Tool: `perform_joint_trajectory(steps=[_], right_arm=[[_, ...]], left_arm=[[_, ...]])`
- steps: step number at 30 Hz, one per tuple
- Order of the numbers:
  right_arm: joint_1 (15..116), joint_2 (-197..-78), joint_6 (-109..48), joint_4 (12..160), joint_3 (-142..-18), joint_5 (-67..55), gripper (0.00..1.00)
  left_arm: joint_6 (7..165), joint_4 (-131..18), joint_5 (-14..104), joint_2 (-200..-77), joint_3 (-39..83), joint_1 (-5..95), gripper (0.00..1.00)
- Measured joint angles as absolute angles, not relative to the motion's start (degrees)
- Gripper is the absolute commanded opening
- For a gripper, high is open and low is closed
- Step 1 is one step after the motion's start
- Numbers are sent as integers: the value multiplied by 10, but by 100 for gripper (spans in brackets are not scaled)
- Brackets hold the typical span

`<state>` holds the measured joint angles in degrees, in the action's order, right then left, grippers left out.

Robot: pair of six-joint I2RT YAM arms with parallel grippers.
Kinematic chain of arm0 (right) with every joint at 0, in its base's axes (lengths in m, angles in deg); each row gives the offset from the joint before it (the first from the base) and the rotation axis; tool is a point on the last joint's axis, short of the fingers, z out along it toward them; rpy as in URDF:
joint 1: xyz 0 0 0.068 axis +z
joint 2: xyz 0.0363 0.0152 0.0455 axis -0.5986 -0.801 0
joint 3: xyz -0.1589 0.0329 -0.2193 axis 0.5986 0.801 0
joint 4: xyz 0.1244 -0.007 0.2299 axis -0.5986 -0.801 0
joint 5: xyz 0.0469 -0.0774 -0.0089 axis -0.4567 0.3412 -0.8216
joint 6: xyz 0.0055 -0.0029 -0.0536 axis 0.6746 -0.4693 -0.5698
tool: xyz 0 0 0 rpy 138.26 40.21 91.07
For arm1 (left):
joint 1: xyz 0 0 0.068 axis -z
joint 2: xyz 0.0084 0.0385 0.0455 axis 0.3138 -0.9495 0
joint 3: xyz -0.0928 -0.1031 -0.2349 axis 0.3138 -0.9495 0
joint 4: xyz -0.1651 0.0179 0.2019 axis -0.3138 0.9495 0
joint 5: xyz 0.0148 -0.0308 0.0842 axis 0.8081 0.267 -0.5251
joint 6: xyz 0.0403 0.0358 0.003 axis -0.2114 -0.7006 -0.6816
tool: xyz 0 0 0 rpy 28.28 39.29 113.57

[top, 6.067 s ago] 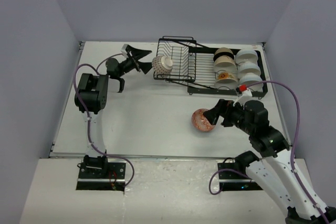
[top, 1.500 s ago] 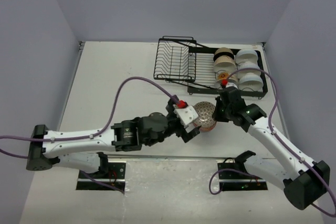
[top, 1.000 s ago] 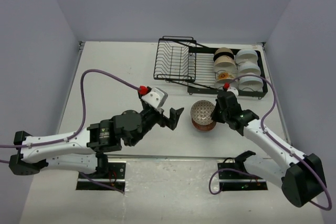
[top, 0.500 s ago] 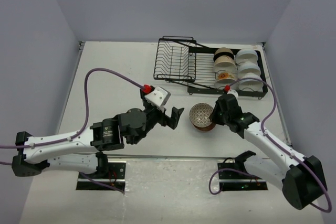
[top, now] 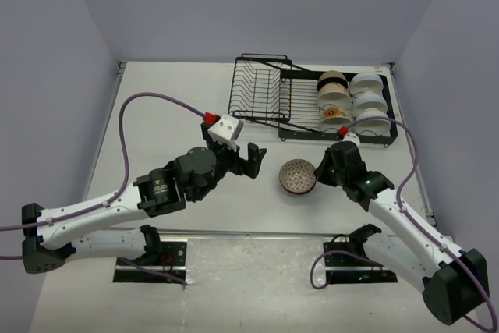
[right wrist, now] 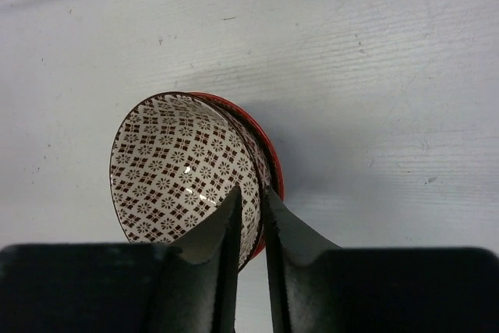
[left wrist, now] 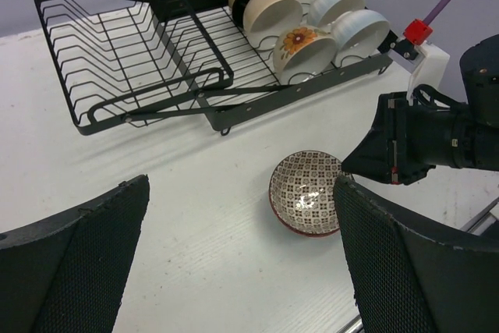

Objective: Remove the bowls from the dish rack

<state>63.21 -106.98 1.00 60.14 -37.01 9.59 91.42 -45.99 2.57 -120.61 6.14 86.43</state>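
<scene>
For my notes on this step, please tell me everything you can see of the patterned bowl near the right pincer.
The bowl is small, round, glossy like ceramic: white inside with a brown tile pattern, much the same outside. It seems to rest open side up in a red bowl on the white table. The right pincer clamps its rim, one finger inside, one outside.

Lab: white table (top: pixel 195 115), bare walls (top: pixel 257 5)
</scene>
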Motion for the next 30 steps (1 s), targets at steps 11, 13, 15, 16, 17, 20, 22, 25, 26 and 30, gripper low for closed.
perform_joint_trajectory(steps=[11, 13, 15, 16, 17, 20, 22, 25, 26, 30], right_arm=[[629, -1101, 9, 605, -370, 90, 5], [629, -1096, 9, 603, -370, 90, 7], [629, -1082, 10, 589, -375, 91, 18], [629, -1073, 9, 577, -381, 94, 19], [629, -1063, 8, 567, -389, 96, 23], [628, -1019, 6, 541, -419, 105, 37], [623, -990, 3, 535, -442, 112, 48], [598, -969, 2, 533, -479, 125, 99], [591, -969, 8, 533, -488, 136, 99], [572, -961, 57, 541, -497, 202, 99]], left_arm=[[917, -460, 43, -1238, 62, 857, 100], [919, -460, 46, -1247, 62, 854, 100], [924, -459, 50, -1256, 65, 849, 100], [928, -458, 52, -1261, 68, 846, 100], [932, -456, 53, -1268, 74, 841, 100], [946, -450, 64, -1292, 96, 824, 100], [957, -443, 67, -1302, 109, 815, 100], [990, -411, 54, -1304, 126, 803, 100], [1001, -398, 45, -1302, 131, 799, 100], [1039, -330, 6, -1276, 140, 774, 100]])
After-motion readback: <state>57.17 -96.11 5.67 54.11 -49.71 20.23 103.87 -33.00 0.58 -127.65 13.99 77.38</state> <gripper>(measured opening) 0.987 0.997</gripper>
